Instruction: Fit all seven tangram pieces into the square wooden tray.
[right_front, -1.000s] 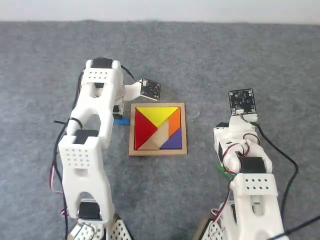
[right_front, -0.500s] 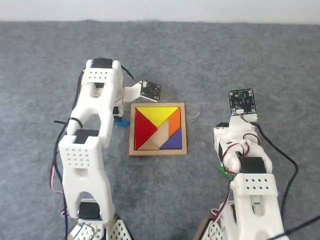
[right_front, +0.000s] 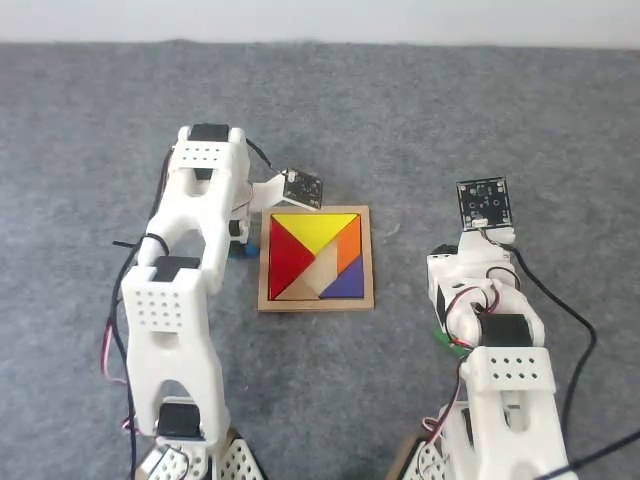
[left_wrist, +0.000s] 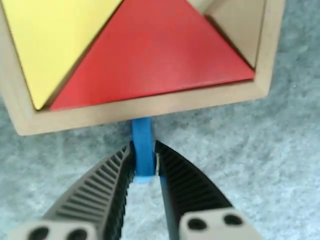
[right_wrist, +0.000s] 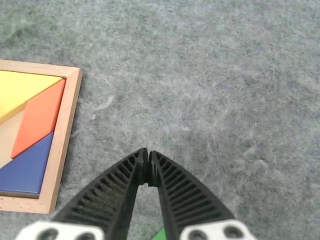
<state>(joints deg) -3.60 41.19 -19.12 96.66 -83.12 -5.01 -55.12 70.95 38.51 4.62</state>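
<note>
Blue piece (left_wrist: 142, 135): clamped in your left jaws, shifted back, far end now touching tray (left_wrist: 150, 107) rim just ahead of jaws. Not yet inside; lift-over likely remains. Your right jaws: together, empty.

Desk (right_front: 90, 130): it is spreading out flat and wide below me, running across the whole high view as far as a straight far edge.
Covering (right_wrist: 240, 75): a grey, felt-like fabric is lying over the desk from side to side. Close up its nap is showing fuzzy and mottled, with pale fibres curling through darker grey.
Fabric close up (left_wrist: 240, 145): here the same grey pile is looking lighter and slightly bluish, with the fibres matting in all directions.
Far band (right_front: 320, 20): a pale, plain strip is running along beyond the desk's far edge. Whether it is a wall or a board, I cannot tell.
</note>
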